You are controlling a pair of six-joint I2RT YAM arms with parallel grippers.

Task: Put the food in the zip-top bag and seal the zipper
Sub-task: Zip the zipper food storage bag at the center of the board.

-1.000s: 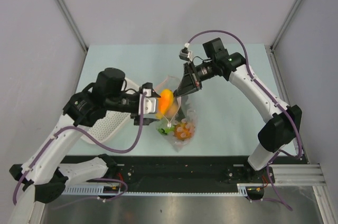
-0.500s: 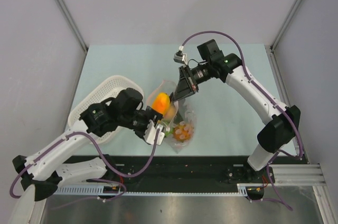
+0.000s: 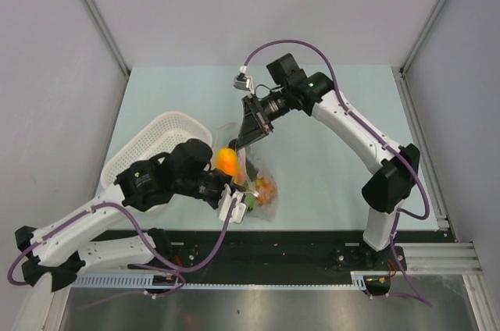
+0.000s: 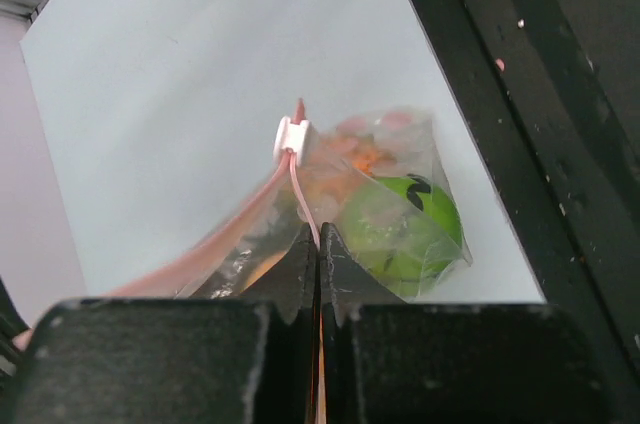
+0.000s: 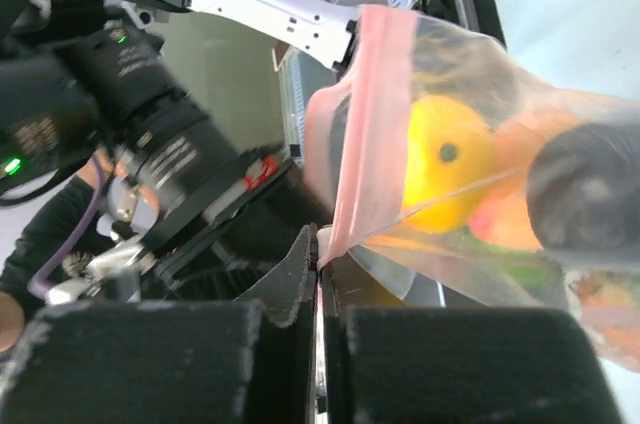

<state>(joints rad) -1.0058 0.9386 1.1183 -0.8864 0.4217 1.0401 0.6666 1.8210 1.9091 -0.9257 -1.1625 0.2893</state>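
Overhead, a pale tabletop [image 3: 328,151] carries a white basket [image 3: 148,147] at its left side, and the left arm lies across the basket's near corner, hiding part of its rim. A black rail [image 3: 312,245] runs along the tabletop's near edge. Just right of the basket, the clear bag [image 3: 258,186] is held between the two arms, its far end raised and its near end low by the rail.

The right gripper [image 3: 241,141] reaches in from the far side, its jaws pressed together on the zipper [image 5: 365,124] at the bag's upper end. The left gripper [image 3: 233,204] comes from the basket side, jaws likewise clamped tight on the same pink strip nearer the rail.

The food sits inside the bag. An orange-yellow fruit [image 3: 226,159] lies high, close under the right gripper. A green ball [image 4: 405,229] rests in the lower corner. Orange pieces beside it are blurred by the crinkled plastic.

Just ahead of the left gripper's tips, a small white slider [image 4: 293,136] sits on the zipper.
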